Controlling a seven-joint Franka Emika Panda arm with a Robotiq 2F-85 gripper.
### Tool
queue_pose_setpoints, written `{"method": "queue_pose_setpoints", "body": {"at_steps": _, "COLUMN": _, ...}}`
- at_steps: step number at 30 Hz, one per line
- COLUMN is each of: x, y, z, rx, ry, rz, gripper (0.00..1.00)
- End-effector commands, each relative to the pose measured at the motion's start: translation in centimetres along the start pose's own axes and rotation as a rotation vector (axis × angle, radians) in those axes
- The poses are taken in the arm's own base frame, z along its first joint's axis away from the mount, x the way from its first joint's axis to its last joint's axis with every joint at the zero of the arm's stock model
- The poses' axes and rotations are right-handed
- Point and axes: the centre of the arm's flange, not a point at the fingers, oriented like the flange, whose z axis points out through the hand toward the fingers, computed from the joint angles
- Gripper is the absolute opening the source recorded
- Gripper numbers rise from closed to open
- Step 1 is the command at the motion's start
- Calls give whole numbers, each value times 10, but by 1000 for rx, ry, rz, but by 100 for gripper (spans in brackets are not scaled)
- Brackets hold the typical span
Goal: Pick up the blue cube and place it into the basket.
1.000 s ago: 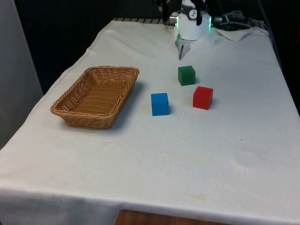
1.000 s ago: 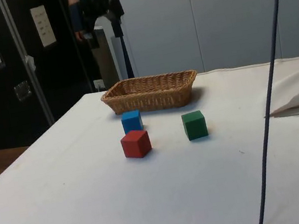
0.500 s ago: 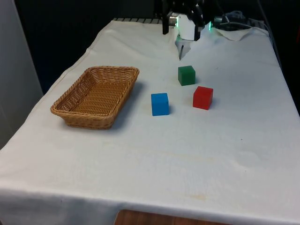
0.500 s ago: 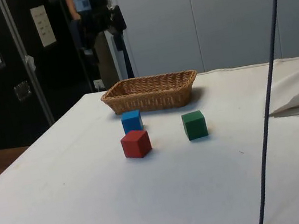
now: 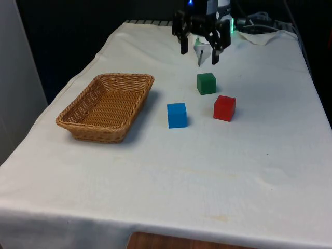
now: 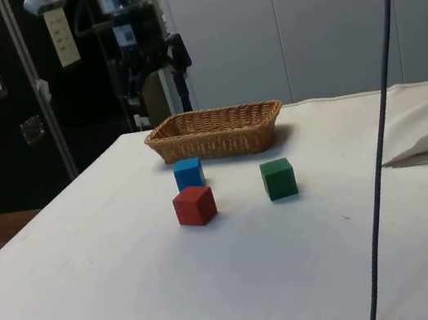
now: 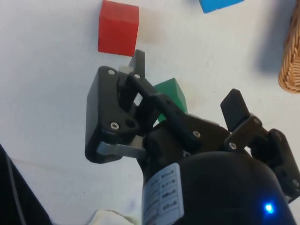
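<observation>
In the front view, the gripper (image 5: pixel 198 51) hangs at the upper centre of the frame, above the far part of the white-clothed table (image 5: pixel 171 176). Its 2 fingers are spread apart with nothing between them. The blue cube (image 5: pixel 177 114) sits on the cloth near the middle of the frame, below and slightly left of the gripper. The green cube (image 5: pixel 206 83) lies between them but off to the right, almost directly under the gripper, and the red cube (image 5: pixel 224 108) sits just right of the blue one. The basket (image 5: pixel 106 106) lies at centre left, its long axis running from lower left to upper right, its near wall a short way from the blue cube.

In the side view, the gripper (image 6: pixel 150 72) is at the upper left, well above the basket (image 6: pixel 216 131) and clear of all 3 cubes. The blue cube (image 6: pixel 189 173) sits just in front of the basket, with the red cube (image 6: pixel 195 205) lower in the frame and close to it, and the green cube (image 6: pixel 278 177) to the right.

In the wrist view, the parted fingers (image 7: pixel 137 63) frame the green cube (image 7: pixel 170 96), while the blue cube (image 7: pixel 219 4) is cut by the top edge, upper right, beyond the red cube (image 7: pixel 118 27). The basket's rim (image 7: pixel 291 51) shows at the right edge.

Judged from this, the coming move turns on 1 relation: the target, the green cube, lies almost directly under the gripper, so the gripper must descend with its fingers around it.
</observation>
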Motion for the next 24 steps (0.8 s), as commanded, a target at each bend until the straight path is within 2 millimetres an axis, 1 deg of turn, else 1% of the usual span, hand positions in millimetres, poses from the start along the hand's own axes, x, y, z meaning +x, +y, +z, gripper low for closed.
{"method": "queue_pose_setpoints", "body": {"at_steps": 1, "x": 0, "y": 0, "z": 4, "rx": 6, "ry": 5, "rz": 15, "gripper": 100}}
{"method": "queue_pose_setpoints", "body": {"at_steps": 2, "x": 1, "y": 0, "z": 7, "rx": 4, "ry": 3, "rz": 23, "gripper": 100}}
{"method": "queue_pose_setpoints", "body": {"at_steps": 3, "x": 0, "y": 0, "z": 6, "rx": -3, "ry": -3, "rz": 15, "gripper": 100}}
{"method": "queue_pose_setpoints", "body": {"at_steps": 6, "x": 1, "y": -1, "z": 14, "rx": 1, "ry": -1, "rz": 55, "gripper": 100}}
{"method": "queue_pose_setpoints", "body": {"at_steps": 12, "x": 2, "y": -1, "z": 15, "rx": -5, "ry": -4, "rz": 67, "gripper": 100}}
{"method": "queue_pose_setpoints", "body": {"at_steps": 17, "x": 2, "y": -3, "z": 22, "rx": 1, "ry": 0, "rz": 114, "gripper": 100}}
{"method": "queue_pose_setpoints", "body": {"at_steps": 19, "x": 2, "y": -2, "z": 20, "rx": -6, "ry": -8, "rz": 102, "gripper": 100}}
{"method": "queue_pose_setpoints", "body": {"at_steps": 24, "x": 3, "y": -5, "z": 28, "rx": 1, "ry": 3, "rz": 156, "gripper": 100}}
